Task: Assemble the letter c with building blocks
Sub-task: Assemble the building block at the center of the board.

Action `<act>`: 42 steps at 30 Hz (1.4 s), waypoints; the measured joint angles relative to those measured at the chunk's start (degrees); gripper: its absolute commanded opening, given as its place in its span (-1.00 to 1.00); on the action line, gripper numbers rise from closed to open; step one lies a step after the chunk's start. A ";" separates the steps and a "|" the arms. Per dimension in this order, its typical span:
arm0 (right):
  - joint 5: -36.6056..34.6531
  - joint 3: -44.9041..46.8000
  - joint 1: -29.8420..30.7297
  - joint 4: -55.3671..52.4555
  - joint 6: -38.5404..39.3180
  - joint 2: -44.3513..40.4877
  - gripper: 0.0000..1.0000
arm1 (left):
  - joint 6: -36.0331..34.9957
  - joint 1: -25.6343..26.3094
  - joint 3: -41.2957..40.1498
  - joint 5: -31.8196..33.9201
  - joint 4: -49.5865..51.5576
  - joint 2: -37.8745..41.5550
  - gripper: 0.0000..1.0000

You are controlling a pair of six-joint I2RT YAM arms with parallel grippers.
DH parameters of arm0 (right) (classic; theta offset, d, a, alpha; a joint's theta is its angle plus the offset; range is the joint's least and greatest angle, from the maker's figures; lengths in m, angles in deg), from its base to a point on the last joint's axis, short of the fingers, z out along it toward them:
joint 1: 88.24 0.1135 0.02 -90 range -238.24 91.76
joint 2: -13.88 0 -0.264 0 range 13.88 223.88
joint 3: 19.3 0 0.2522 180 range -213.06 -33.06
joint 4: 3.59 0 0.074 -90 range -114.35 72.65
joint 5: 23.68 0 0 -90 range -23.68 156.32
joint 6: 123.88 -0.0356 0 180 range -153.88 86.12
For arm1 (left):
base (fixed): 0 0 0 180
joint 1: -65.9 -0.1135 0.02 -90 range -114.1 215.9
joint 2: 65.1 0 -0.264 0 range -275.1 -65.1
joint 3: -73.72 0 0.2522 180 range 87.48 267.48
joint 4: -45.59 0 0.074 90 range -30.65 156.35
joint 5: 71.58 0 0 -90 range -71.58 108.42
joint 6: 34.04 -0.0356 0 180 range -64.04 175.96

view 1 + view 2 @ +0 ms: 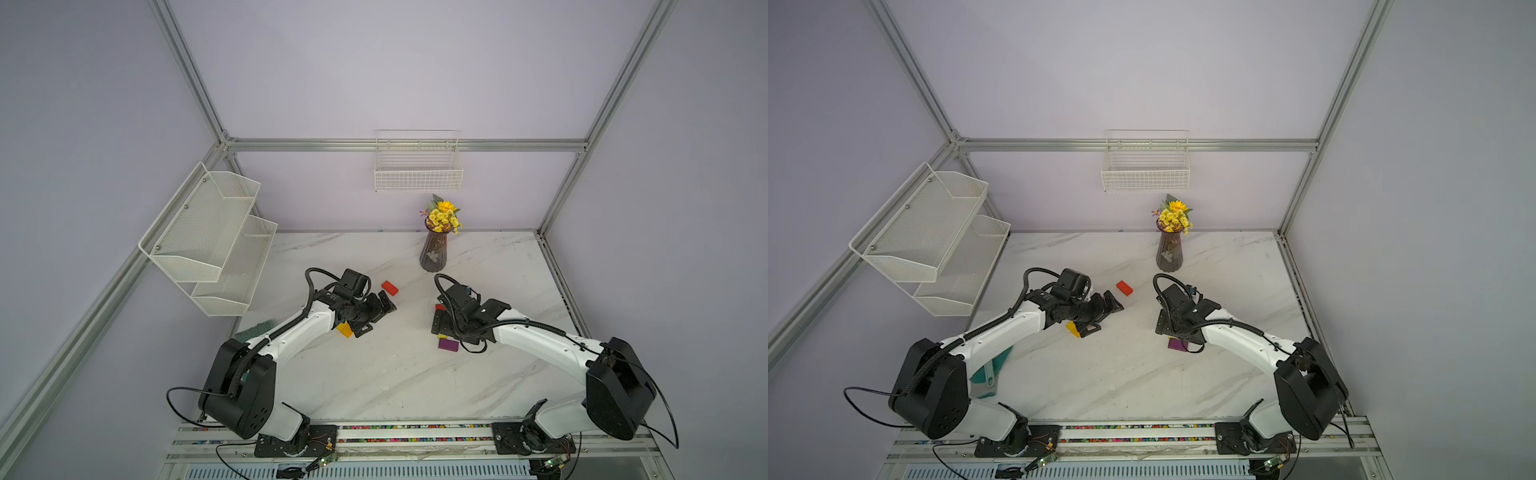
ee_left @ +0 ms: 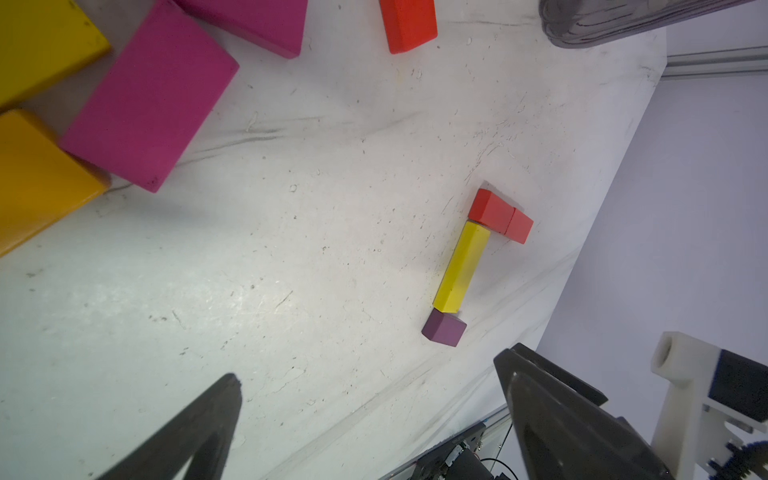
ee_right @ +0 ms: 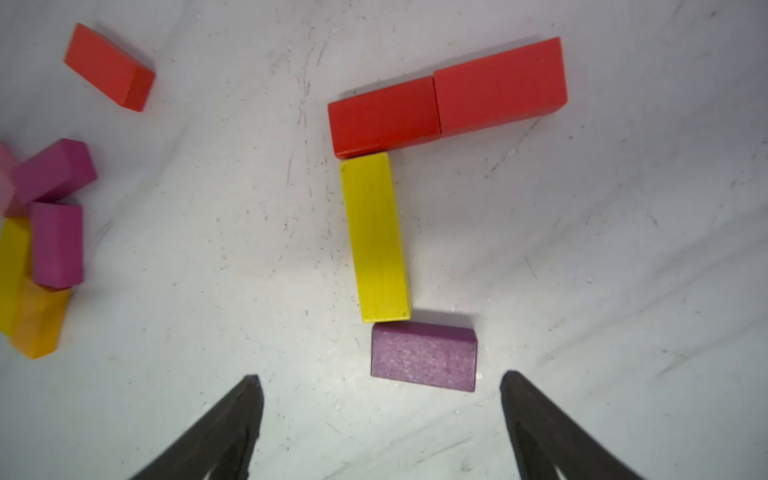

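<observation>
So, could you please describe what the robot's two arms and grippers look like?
The left arm and right arm have white link shells and bulky black joint housings. A black corrugated conduit runs along each, and thin black wires loop near the bases. The left gripper and right gripper have black, tapering, pointed fingers.

The marbled desk (image 1: 374,374) bears a vase (image 1: 434,253) at the back, a lone red block (image 1: 389,287), a heap (image 3: 56,245) of magenta, yellow and orange blocks, and a touching chain: red pair (image 3: 449,99), yellow bar (image 3: 376,237), purple block (image 3: 424,355).
</observation>
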 measured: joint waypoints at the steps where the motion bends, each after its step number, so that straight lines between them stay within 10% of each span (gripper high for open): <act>1: 1.73 0.98 -0.04 0.83 -0.28 -1.05 0.83 | 0.00 0.00 0.09 -0.02 -0.02 0.02 1.00; 14: 13.66 15.06 0.04 7.82 -6.12 -4.33 0.81 | 0.02 0.00 0.13 -0.15 0.39 0.28 1.00; 42: 11.80 11.39 -0.22 13.62 -7.50 3.50 0.79 | 0.22 0.00 -0.04 0.11 1.20 4.59 1.00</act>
